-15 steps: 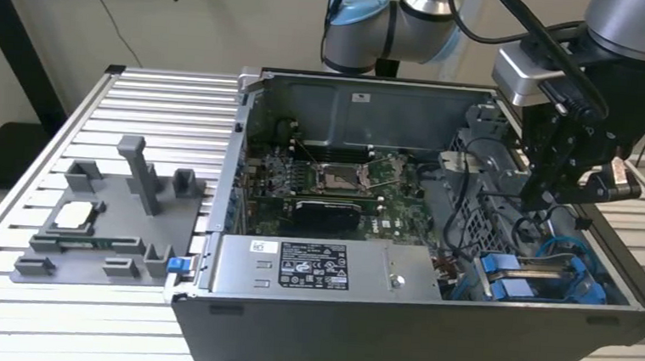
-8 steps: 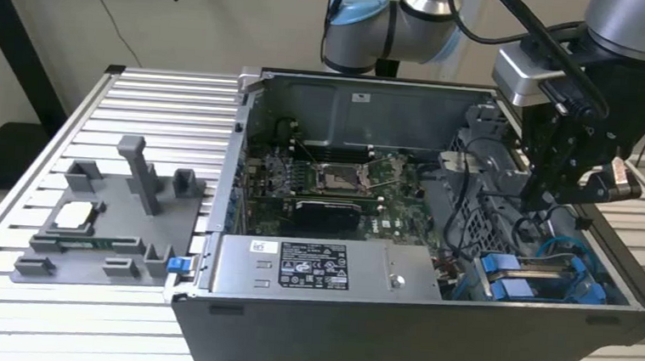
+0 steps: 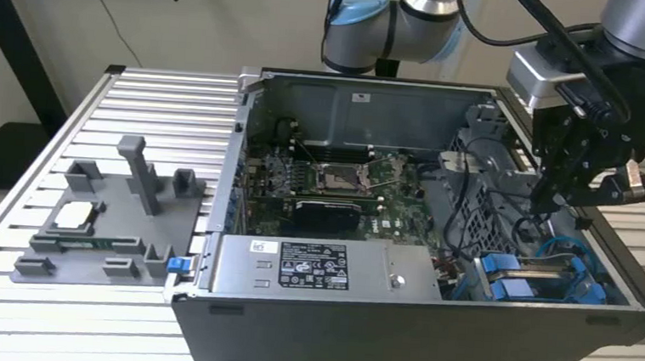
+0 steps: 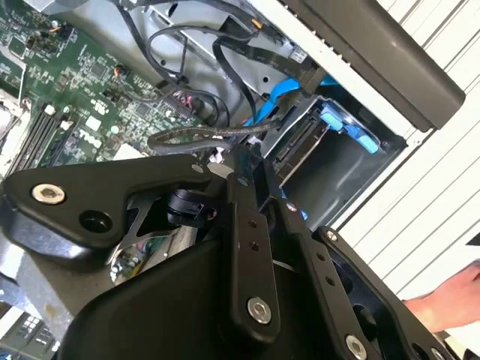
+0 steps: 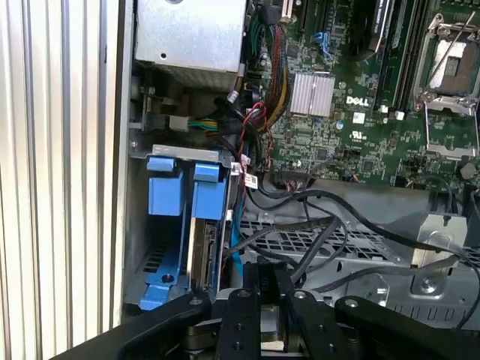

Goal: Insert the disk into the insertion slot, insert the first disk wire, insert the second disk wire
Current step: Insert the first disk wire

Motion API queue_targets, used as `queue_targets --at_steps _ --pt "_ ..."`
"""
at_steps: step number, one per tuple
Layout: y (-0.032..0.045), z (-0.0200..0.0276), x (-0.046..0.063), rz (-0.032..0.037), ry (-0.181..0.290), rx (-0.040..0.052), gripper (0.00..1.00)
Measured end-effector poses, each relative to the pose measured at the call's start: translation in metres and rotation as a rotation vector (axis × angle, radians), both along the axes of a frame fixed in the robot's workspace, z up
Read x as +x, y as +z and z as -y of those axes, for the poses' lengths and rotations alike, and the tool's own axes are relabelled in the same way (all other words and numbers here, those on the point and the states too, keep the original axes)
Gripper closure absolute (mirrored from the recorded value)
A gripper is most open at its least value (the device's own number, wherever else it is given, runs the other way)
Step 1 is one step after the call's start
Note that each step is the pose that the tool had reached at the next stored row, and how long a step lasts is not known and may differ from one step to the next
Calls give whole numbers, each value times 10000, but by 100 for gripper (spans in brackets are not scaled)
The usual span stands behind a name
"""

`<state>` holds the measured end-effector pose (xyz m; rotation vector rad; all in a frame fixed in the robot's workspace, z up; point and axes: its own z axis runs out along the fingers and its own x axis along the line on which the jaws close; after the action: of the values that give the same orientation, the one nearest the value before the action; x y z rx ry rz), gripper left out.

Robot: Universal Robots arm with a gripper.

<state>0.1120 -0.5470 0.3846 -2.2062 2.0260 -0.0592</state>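
Observation:
The disk [image 5: 201, 251] stands on edge inside the insertion slot [image 5: 139, 247], its blue carrier [image 5: 208, 196] at the opening. In the second wrist view the disk's connector end [image 4: 296, 142] faces my gripper [image 4: 251, 163]. The gripper [image 3: 551, 201] hangs inside the open computer case, just beside the blue-trimmed slot [image 3: 532, 280]. Its fingers [image 5: 240, 307] stand close together and appear shut on a small black connector of a disk wire [image 5: 268, 279]. A braided black cable [image 4: 195, 135] runs up to the fingertips. A light blue wire [image 4: 274, 94] curves behind the slot.
The motherboard [image 3: 322, 180] fills the case floor, with the grey labelled power-supply box [image 3: 316, 265] at the front. Loose black cables [image 5: 330, 225] cross a perforated metal cage [image 5: 300, 244]. A grey fixture [image 3: 115, 217] sits on the slatted table. A person's hand [image 4: 442, 300] shows outside the case.

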Motion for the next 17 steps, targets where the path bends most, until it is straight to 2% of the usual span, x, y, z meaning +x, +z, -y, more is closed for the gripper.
queue_targets --at_steps 6,17 --pt "-4 38 129 -55 1 -1 100" --pt "-20 171 270 -415 -1 -29 100"
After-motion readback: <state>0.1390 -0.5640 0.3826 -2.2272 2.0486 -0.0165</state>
